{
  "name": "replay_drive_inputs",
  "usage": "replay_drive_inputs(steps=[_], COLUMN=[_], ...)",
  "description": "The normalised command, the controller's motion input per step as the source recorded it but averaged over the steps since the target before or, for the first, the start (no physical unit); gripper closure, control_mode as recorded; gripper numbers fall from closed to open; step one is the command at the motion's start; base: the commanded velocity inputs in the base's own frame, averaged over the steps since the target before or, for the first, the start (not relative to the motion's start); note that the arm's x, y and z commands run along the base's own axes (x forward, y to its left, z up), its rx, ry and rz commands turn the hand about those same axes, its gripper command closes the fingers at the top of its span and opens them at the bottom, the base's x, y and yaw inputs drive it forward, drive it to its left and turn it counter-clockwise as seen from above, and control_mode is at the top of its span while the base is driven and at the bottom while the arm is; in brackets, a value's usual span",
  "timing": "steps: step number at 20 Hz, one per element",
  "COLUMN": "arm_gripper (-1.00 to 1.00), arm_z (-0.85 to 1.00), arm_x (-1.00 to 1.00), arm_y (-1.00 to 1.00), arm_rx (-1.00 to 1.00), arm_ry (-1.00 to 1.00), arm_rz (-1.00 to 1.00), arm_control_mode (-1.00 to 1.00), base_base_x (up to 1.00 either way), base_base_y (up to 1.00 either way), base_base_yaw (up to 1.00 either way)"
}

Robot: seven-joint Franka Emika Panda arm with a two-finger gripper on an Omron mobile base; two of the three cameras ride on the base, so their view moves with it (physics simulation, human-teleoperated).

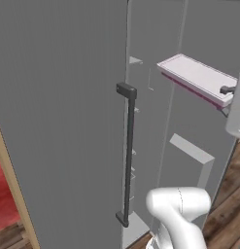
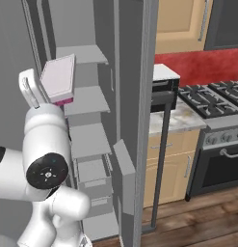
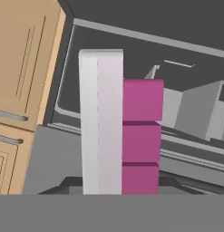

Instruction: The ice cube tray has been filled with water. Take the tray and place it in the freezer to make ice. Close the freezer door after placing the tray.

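My gripper (image 1: 226, 91) is shut on the near end of the ice cube tray (image 1: 197, 77), a pale pink-white slab with a magenta edge, held level at upper-shelf height. In the right base view the tray (image 2: 59, 77) points into the open freezer (image 2: 86, 102), just above one of its pale shelves. The hand view looks along the tray (image 3: 118, 127) toward the grey shelves. The freezer door (image 2: 145, 96) stands wide open on the right, edge-on, with its dark bar handle (image 2: 161, 159) on the outer side.
The fridge's other grey door (image 1: 58, 121), with its own dark bar handle (image 1: 129, 155), flanks the opening on the left. A bin (image 2: 124, 169) juts from the freezer door's inner face. Beyond the door are a counter (image 2: 180, 118), a stove (image 2: 212, 96), cabinets and wood floor.
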Motion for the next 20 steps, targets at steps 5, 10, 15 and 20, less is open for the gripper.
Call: replay_drive_inputs(steps=[5,10,15,20], arm_gripper=[1.00,1.00,1.00,1.00], arm_z=[0.10,0.04,0.00,0.00], arm_x=[0.08,0.18,0.27,0.33], arm_y=[0.11,0.16,0.07,0.00], arm_rx=[0.02,0.01,0.00,0.01], arm_ry=[0.00,0.02,0.00,0.02], arm_rz=[0.00,0.00,0.00,0.00], arm_control_mode=[-1.00,-1.00,-1.00,-1.00], base_base_x=[0.00,0.00,0.00,0.00], base_base_y=[0.00,0.00,0.00,0.00], base_base_yaw=[0.00,0.00,0.00,0.00])
